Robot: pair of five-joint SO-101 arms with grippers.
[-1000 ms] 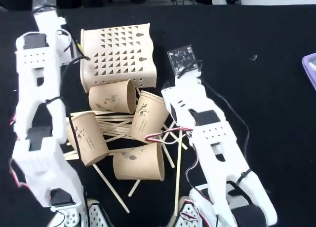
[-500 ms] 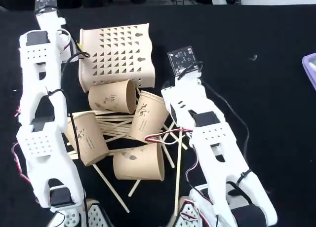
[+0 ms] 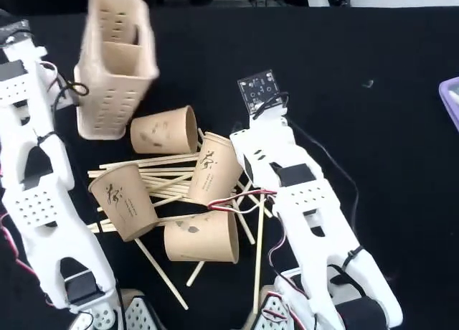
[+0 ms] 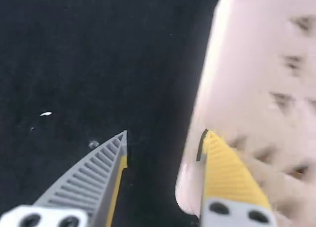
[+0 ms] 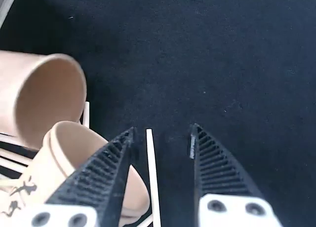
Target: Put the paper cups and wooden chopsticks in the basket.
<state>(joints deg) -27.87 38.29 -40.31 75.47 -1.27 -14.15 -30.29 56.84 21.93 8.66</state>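
Note:
The beige perforated basket is tipped up on end at the back left, its mouth facing up and blurred. My left gripper is open right beside it, the yellow finger against the basket wall. Several paper cups lie on their sides mid-table: one below the basket, one by the right arm, one at the left, one nearest the front. Wooden chopsticks are scattered under them. My right gripper is open above a single chopstick, beside two cups.
The table is covered in black cloth, with free room on its right half. A purple object pokes in at the right edge. The left arm runs along the left side; the right arm lies just right of the pile.
The basket has swung up from lying on its side to standing on end and shifted left. The left arm moved left with it. The right arm and the cups barely moved.

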